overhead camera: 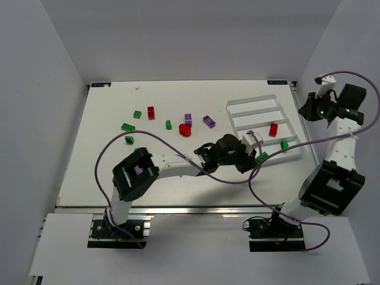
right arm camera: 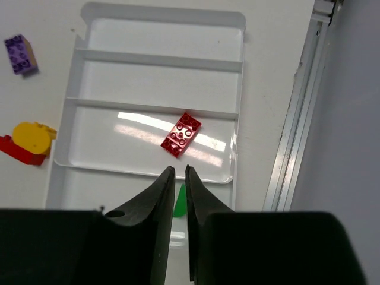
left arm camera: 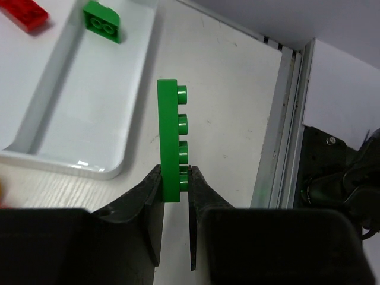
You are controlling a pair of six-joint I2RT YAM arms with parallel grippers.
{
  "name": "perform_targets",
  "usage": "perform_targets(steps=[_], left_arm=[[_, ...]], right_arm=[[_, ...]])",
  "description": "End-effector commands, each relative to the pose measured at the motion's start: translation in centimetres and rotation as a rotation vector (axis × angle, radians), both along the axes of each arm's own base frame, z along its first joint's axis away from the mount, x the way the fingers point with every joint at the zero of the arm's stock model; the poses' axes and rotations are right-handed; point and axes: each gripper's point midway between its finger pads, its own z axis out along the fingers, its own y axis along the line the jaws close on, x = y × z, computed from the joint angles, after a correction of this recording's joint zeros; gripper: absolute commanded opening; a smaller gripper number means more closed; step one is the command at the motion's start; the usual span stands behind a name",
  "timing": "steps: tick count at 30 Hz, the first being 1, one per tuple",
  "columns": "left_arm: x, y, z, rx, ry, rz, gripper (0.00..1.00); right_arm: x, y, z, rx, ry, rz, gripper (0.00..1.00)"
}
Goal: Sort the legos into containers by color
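My left tool (left arm camera: 175, 178) clamps a long green lego (left arm camera: 169, 136) upright above the desk (left arm camera: 237, 119), just beside the white tray (left arm camera: 59, 163). My right tool (right arm camera: 178, 175), jaws nearly together and empty, hangs over a red lego (right arm camera: 181, 134) lying inside it.

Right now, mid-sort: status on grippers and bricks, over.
Left gripper shut on long green brick, near tray corner. Right gripper shut, empty, above tray. Red brick and small green brick binned, separate compartments. Nothing blocking.
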Motion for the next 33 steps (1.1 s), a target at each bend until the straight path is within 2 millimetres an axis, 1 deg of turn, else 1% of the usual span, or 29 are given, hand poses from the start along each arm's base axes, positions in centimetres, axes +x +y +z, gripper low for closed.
perform_targets(steps=[1, 2, 3, 4, 5, 6, 7, 8, 9, 10, 11, 13, 14, 15, 16, 17, 20, 21, 22, 23, 24, 25, 26, 28, 29, 31, 32, 33], left_arm=[[-0.6, -3.1, 0.9, -0.036, 0.055, -0.092, 0.03], [-0.3, -3.7, 0.7, -0.03, 0.07, -0.085, 0.04], [-0.1, -4.2, 0.1, -0.012, 0.086, -0.086, 0.05], [0.2, -4.8, -1.5, 0.012, 0.103, -0.077, 0.06], [0.9, -5.8, -0.3, -0.017, 0.102, -0.066, 0.09], [1.4, -6.1, -0.5, -0.015, 0.111, -0.057, 0.09], [2.1, -6.8, -1.0, -0.013, 0.124, -0.038, 0.1], [2.6, -7.3, -1.0, -0.02, 0.122, -0.023, 0.11], [3.2, -7.4, -1.5, -0.009, 0.128, -0.005, 0.13], [3.7, -7.7, -2.6, 0.003, 0.136, 0.021, 0.14], [4.4, -8.4, -1.6, -0.018, 0.123, 0.033, 0.15], [5.1, -8.8, -2.1, -0.005, 0.122, 0.059, 0.17], [5.7, -8.9, -3.1, 0.012, 0.124, 0.087, 0.17], [6.2, -9.3, -2.5, 0.003, 0.117, 0.099, 0.17], [6.4, -9.4, -2.7, 0.005, 0.121, 0.111, 0.18], [6.8, -9.4, -3.5, 0.018, 0.123, 0.127, 0.19], [8.0, -9.3, -4.1, 0.029, 0.121, 0.183, 0.2], [8.5, -9.1, -4.6, 0.036, 0.122, 0.202, 0.2], [8.5, -9.1, -4.7, 0.037, 0.12, 0.203, 0.22], [8.6, -9.1, -4.8, 0.04, 0.118, 0.206, 0.24], [8.7, -9.0, -5.5, 0.055, 0.122, 0.21, 0.26], [8.9, -9.0, -5.5, 0.054, 0.12, 0.213, 0.28], [9.0, -9.1, -5.5, 0.053, 0.118, 0.216, 0.34], [9.0, -9.1, -5.4, 0.052, 0.115, 0.218, 0.39], [9.1, -9.1, -5.3, 0.051, 0.114, 0.219, 0.47], [9.0, -9.1, -4.7, 0.042, 0.112, 0.215, 0.53], [8.8, -8.8, -4.9, 0.061, 0.122, 0.215, 0.55], [8.8, -8.9, -4.6, 0.057, 0.12, 0.211, 0.58]], right_arm=[[-3.2, 2.6, 2.6, 0.134, -0.077, 0.156, 0.17], [-3.8, 2.5, 3.1, 0.135, -0.094, 0.155, 0.23], [-4.1, 2.2, 3.0, 0.137, -0.096, 0.145, 0.25], [-4.8, 1.5, 2.7, 0.147, -0.09, 0.125, 0.25], [-5.2, 1.6, 3.1, 0.155, -0.1, 0.132, 0.26], [-5.6, 1.4, 3.1, 0.163, -0.101, 0.126, 0.27], [-6.0, 1.1, 3.2, 0.176, -0.104, 0.121, 0.28], [-6.2, 1.0, 3.3, 0.184, -0.105, 0.121, 0.28], [-6.4, 0.9, 3.3, 0.194, -0.103, 0.119, 0.28], [-6.6, 0.8, 3.5, 0.201, -0.109, 0.121, 0.29], [-6.9, 1.0, 3.5, 0.21, -0.102, 0.12, 0.3], [-7.1, 1.1, 3.5, 0.22, -0.102, 0.127, 0.31], [-7.3, 1.2, 3.5, 0.223, -0.1, 0.128, 0.31], [-7.4, 1.2, 3.4, 0.227, -0.099, 0.128, 0.32], [-7.4, 1.3, 3.4, 0.232, -0.098, 0.131, 0.32], [-7.5, 1.4, 3.4, 0.235, -0.099, 0.132, 0.33], [-7.8, 1.6, 3.2, 0.246, -0.091, 0.134, 0.34], [-7.9, 1.7, 3.1, 0.246, -0.089, 0.136, 0.34], [-8.0, 1.7, 2.9, 0.251, -0.082, 0.134, 0.35], [-8.1, 1.8, 2.9, 0.249, -0.083, 0.136, 0.36], [-8.2, 1.8, 2.9, 0.25, -0.081, 0.135, 0.38], [-8.2, 1.9, 2.8, 0.252, -0.078, 0.135, 0.41], [-8.3, 1.9, 2.8, 0.252, -0.078, 0.137, 0.48], [-8.3, 2.0, 2.9, 0.254, -0.081, 0.14, 0.54], [-8.4, 2.0, 2.9, 0.255, -0.081, 0.142, 0.58], [-8.4, 2.1, 3.1, 0.253, -0.084, 0.144, 0.62], [-8.3, 2.1, 3.2, 0.251, -0.088, 0.147, 0.65], [-8.3, 2.1, 3.1, 0.252, -0.087, 0.148, 0.66]])
